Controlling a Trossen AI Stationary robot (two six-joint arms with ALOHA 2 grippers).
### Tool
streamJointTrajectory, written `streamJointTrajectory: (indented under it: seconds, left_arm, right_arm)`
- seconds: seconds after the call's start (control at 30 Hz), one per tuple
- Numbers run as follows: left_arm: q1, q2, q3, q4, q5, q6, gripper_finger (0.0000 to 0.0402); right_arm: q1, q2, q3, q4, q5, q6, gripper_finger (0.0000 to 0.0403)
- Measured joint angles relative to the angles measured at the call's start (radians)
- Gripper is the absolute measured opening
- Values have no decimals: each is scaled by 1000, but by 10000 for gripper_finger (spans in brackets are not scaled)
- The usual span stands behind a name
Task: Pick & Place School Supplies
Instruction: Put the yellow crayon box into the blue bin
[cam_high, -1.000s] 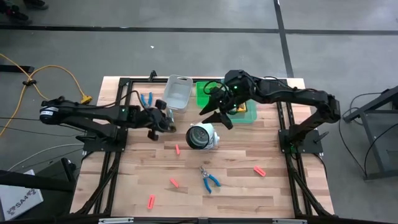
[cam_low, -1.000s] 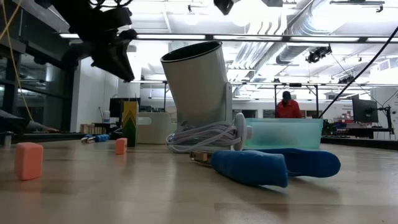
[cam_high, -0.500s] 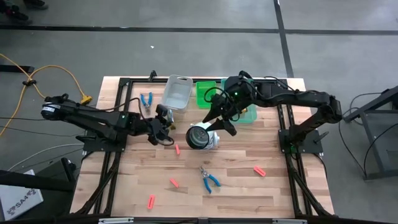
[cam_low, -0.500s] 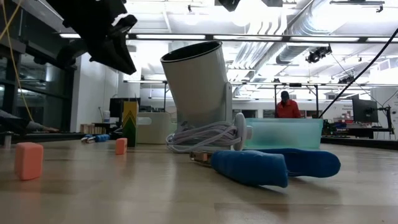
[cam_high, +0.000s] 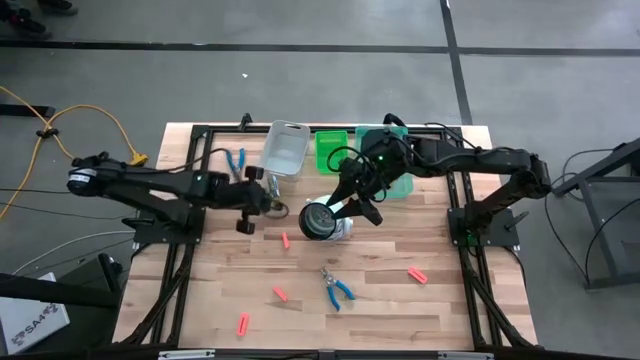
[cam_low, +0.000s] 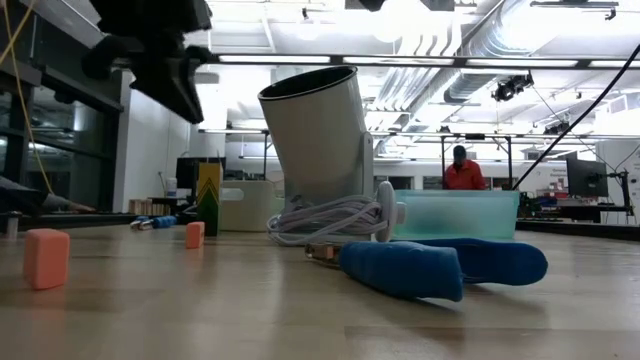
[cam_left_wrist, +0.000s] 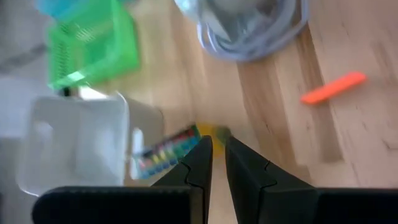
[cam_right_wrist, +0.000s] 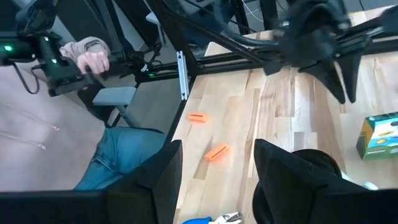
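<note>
While the right gripper (cam_right_wrist: 217, 152) has swung off the green bin (cam_high: 331, 152) and hangs beside the round white object (cam_high: 322, 220), its jaws are wide apart and empty. Left gripper (cam_left_wrist: 217, 146) has drifted slightly; jaws almost together, gripping nothing. Crayon box (cam_left_wrist: 165, 152) sits just beyond those tips, against the grey bin (cam_left_wrist: 68, 143), ungrasped. Probably that pick is next.
</note>
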Motion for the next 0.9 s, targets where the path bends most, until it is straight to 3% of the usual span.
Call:
streamJointTrajectory:
  seconds: [0.13, 0.43, 0.7, 0.9]
  left_arm:
    - [63, 52, 41, -98, 95, 18, 39]
    - [93, 98, 43, -119, 155, 87, 39]
    - [72, 95, 43, -118, 142, 138, 39]
    - [80, 95, 46, -135, 55, 65, 40]
  right_arm:
    - [0, 0, 0, -13, 0, 4, 189]
    - [0, 0, 0, -27, 0, 4, 189]
    - [0, 0, 0, -24, 0, 18, 189]
    - [4, 0, 0, -24, 0, 55, 189]
